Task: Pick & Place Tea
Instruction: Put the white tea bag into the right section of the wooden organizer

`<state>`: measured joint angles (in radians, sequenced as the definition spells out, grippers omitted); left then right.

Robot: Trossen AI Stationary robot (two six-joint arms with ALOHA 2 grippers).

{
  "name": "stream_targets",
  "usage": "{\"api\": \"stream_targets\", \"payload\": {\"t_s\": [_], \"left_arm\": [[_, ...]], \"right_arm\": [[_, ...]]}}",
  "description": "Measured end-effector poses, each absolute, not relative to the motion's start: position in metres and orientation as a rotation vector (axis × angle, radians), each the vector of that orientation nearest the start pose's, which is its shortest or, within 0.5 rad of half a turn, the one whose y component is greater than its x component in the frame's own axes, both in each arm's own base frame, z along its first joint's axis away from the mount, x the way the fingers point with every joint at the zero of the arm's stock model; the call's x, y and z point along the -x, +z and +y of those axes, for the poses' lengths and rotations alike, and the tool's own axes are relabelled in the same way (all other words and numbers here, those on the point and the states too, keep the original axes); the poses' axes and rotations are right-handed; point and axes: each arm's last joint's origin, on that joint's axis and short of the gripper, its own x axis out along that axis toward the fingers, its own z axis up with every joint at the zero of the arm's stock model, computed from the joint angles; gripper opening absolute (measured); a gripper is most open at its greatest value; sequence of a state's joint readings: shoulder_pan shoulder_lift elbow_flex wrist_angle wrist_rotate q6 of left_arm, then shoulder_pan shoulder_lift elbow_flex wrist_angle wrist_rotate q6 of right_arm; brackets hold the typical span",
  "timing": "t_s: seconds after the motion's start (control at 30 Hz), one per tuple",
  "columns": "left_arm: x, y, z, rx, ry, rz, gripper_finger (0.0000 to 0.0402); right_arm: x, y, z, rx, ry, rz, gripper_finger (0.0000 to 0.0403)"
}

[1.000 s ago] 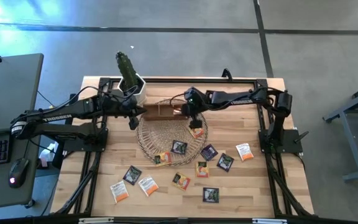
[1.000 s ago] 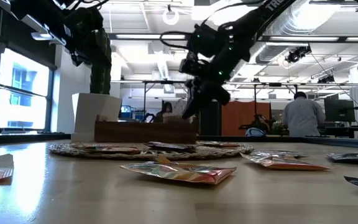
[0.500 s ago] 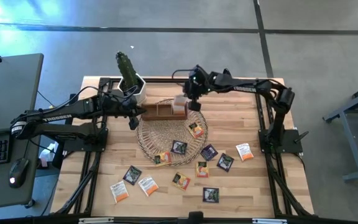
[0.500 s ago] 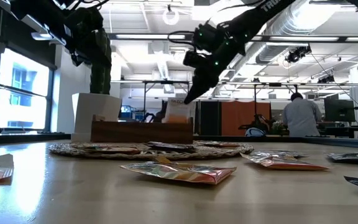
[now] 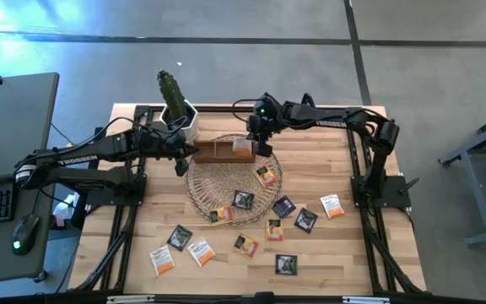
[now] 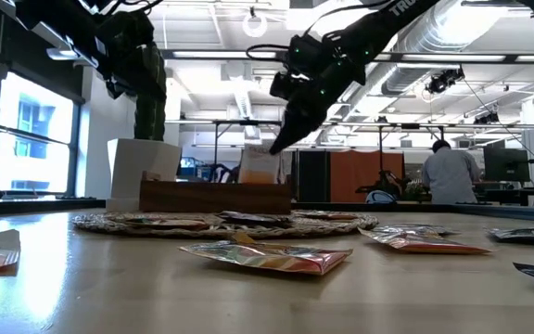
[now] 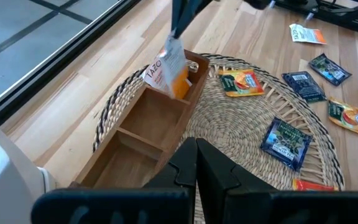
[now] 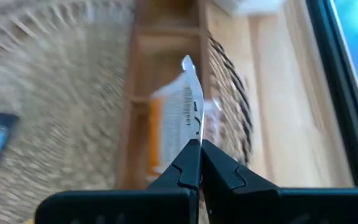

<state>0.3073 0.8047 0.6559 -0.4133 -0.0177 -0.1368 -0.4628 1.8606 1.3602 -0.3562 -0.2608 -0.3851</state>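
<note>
My right gripper (image 5: 257,143) is shut on an orange-and-white tea sachet (image 7: 169,71) over the right end compartment of the brown wooden box (image 5: 222,150), which stands on the far part of the round wicker mat (image 5: 209,187). In the low view the sachet (image 6: 260,164) shows behind the box's wall (image 6: 213,196). My left gripper (image 5: 181,162) is shut and empty, above the mat's left edge near the box's left end. Three sachets lie flat on the mat, two of them orange ones (image 5: 266,176). Several more lie on the table, one at the near left (image 5: 180,236). My right gripper pinches the sachet's top edge (image 7: 174,42) between its two fingers (image 7: 180,18), which come from above and point down. In the right wrist view the sachet (image 8: 180,115) stands edge-on past the fingertips. It hangs upright below them. Its lower edge (image 7: 180,94) reaches into the box's end compartment.
A green plant in a white pot (image 5: 178,111) stands at the far edge, just left of the box. Loose sachets are scattered over the near half of the table, the rightmost an orange-and-white one (image 5: 332,205). Black frame rails run along the table's left and right sides.
My right gripper has risen from over the mat and gone toward the table's far edge, carrying the sachet over the box's right end. The sachet now hangs with its lower part behind the box wall.
</note>
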Motion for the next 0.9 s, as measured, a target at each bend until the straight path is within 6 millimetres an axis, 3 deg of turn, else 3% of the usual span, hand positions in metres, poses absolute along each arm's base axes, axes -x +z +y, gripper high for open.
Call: {"api": "stream_targets", "payload": {"t_s": [0.3,0.53,0.9], "left_arm": [[-0.1619,0.2652,0.0519,0.216,0.355,0.536,0.0],[-0.1619,0.2653,0.0519,0.216,0.356,0.536,0.0],[-0.1618,0.2654,0.052,0.22,0.36,0.535,0.0]], "right_arm": [[-0.3625,0.2173,-0.1715,0.122,-0.17,0.896,0.0002],[-0.3626,0.2173,-0.1706,0.096,-0.115,0.877,0.0016],[-0.3647,0.218,-0.1691,0.139,-0.157,0.881,0.0094]]}}
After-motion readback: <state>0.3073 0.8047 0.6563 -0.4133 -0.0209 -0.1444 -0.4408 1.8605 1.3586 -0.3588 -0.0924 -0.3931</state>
